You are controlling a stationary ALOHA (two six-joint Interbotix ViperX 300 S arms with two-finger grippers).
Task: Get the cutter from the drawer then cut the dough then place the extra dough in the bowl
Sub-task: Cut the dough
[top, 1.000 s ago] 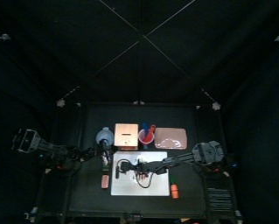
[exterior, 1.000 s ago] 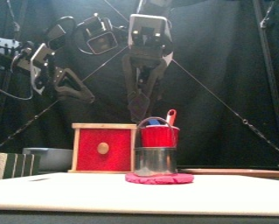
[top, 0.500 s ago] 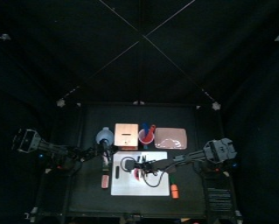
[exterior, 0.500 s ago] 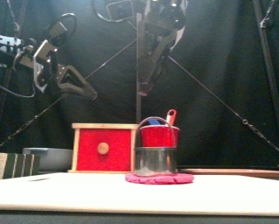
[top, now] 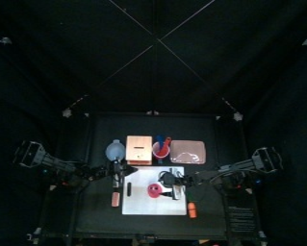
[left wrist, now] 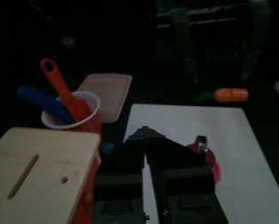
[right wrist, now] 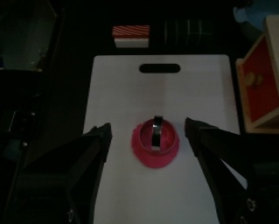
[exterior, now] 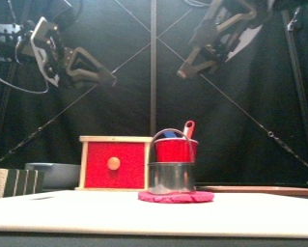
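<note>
The left end effector [left wrist: 142, 140] hangs clenched and empty over the worktop's [top: 98, 219] left side, probably parked clear. One bowl [top: 115, 150] sits beside one wooden box [exterior: 115, 164], ready for scraps. One cutter [exterior: 172, 177] stands on the one dough disc [exterior: 176, 197], mid cutting board [right wrist: 118, 175], seemingly pressed in. The right end effector [right wrist: 151, 126], released, hovers high at right.

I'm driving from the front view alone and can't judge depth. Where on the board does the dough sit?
Observer: The dough, with the cutter standing on it, lies near the middle of the white board.
Operator: Is the right tool ready to grasp?
Observer: The right tool hangs above the cutter, jaws wide open.
Operator: And the bowl?
Observer: The bowl stands beyond the board's back edge, on the left arm's side of the wooden box.
</note>
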